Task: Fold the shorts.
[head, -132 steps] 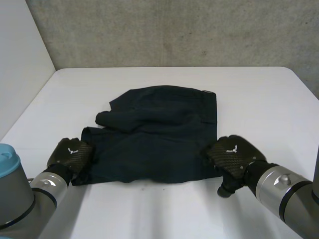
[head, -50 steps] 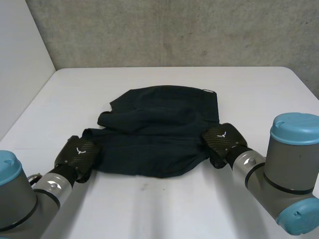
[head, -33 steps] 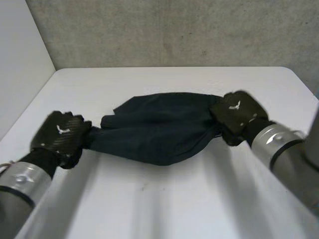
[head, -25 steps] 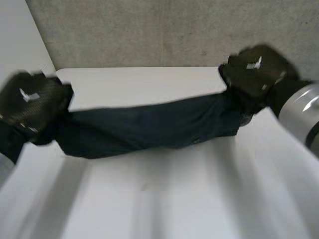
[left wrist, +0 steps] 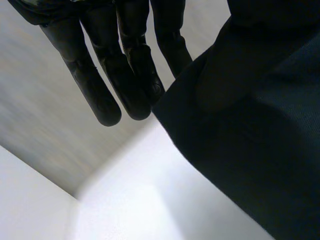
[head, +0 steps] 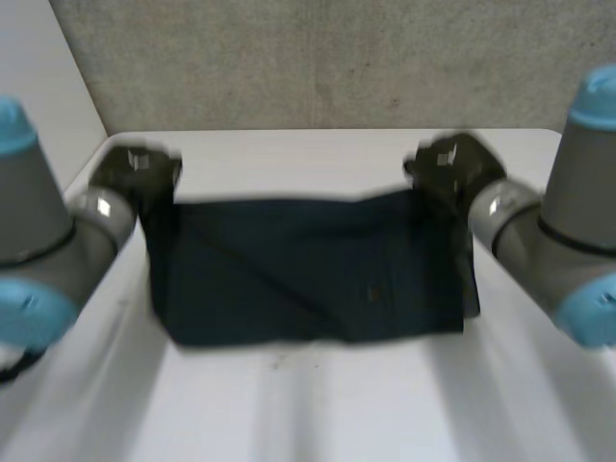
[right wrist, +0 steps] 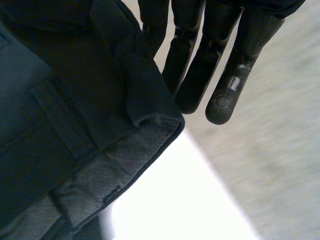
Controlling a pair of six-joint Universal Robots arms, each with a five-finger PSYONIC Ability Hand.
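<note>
Shorts (head: 308,274) hang stretched above the middle of the table (head: 318,404), my left hand (head: 140,173) pinching their 10 o'clock corner and my right hand (head: 452,166) their 2 o'clock corner beside straight fingers (right wrist: 222,100), so either thin hold might slip and let the cloth land bunched.

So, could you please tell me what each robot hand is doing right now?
Left robot hand: holding one upper corner of the shorts, fingers straight.
Right robot hand: holding the other upper corner, at the waistband, fingers straight.
</note>
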